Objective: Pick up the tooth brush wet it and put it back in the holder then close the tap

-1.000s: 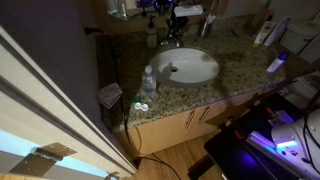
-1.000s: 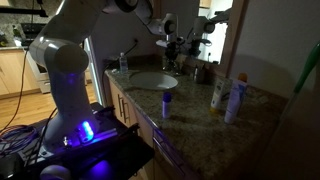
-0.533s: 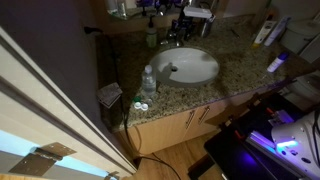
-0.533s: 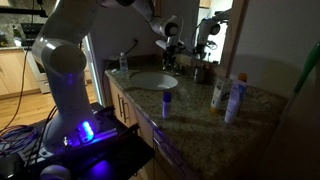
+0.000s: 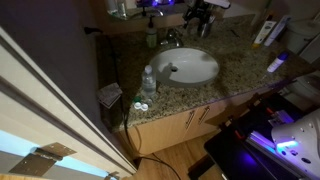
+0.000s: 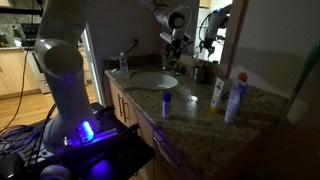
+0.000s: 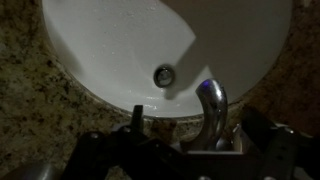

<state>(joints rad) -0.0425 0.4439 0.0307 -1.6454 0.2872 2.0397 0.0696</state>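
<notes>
The tap (image 7: 212, 105) stands at the back rim of the basin (image 7: 100, 40), right below your gripper (image 7: 185, 150). Its jaws are spread wide and hold nothing. No stream shows, so you're likely finishing the closing step. Confirm the handle is shut, then lift straight clear.

A home bathroom — tap (image 7: 212, 108) over white basin (image 5: 200, 65), granite counter (image 5: 240, 68), toiletry bottles (image 6: 233, 100).
</notes>
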